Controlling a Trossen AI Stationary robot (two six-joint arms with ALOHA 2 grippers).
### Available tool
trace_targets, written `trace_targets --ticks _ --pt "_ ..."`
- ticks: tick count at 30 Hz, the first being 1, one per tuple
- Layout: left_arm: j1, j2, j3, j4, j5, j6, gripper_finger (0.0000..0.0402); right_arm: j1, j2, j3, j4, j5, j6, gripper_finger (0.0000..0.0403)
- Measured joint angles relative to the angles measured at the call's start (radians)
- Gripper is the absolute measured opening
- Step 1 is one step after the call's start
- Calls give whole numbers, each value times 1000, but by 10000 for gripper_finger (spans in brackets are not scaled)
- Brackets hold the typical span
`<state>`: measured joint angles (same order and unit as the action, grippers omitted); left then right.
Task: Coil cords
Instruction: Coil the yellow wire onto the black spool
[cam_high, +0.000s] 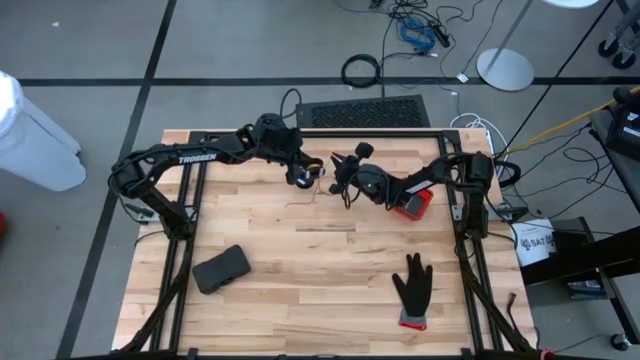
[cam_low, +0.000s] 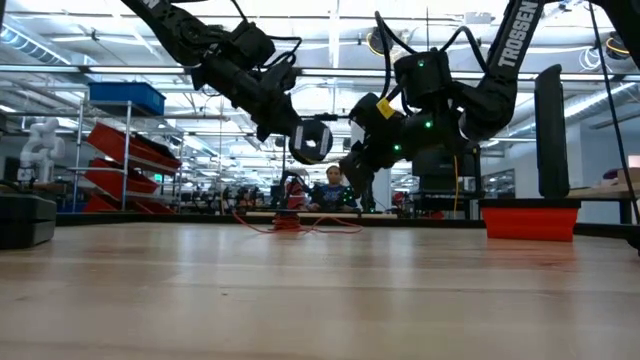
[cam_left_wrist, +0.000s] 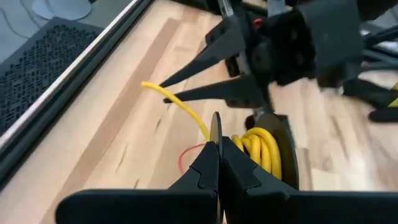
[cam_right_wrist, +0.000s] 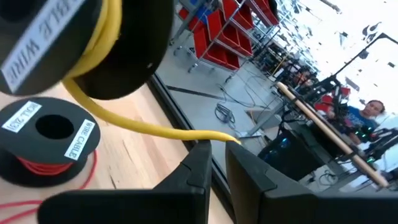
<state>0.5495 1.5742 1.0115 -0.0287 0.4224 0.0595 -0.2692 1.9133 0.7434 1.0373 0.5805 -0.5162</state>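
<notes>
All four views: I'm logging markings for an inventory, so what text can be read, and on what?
"TROSSEN": left arm, high view.
"TROSSEN": right arm, low view.
"CABLE WIRE": label of the red cord's spool; its other print is too blurred to read.
"BLE WIRE", cut off: label of the yellow cord's spool.
"SAT", partial: white sign beside the table.

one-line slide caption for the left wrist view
Left gripper pinches the yellow cord's spool as the right gripper meets the cord's free end.
</notes>
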Motion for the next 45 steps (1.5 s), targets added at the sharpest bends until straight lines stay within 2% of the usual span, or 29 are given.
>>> trace_targets --ticks 9,17,27,36,38,45 --pt "0 0 0 -9 -127 61 0 -3 0 1 4 -100 63 35" --pt "-3 1 -1 -46 -223 116 0 -3 -1 2 13 -137 69 4" --pt "-37 2 -1 -34 -296 168 0 -5 -2 57 -30 -242 103 1" --pt "-49 2 -1 -64 -377 214 0 -5 -2 77 -55 -243 132 0" --pt "-49 2 -1 -76 -425 218 0 -5 -2 77 -69 -243 140 0" --pt "-32 2 -1 -156 -688 264 0 -4 -2 77 -98 -243 157 0"
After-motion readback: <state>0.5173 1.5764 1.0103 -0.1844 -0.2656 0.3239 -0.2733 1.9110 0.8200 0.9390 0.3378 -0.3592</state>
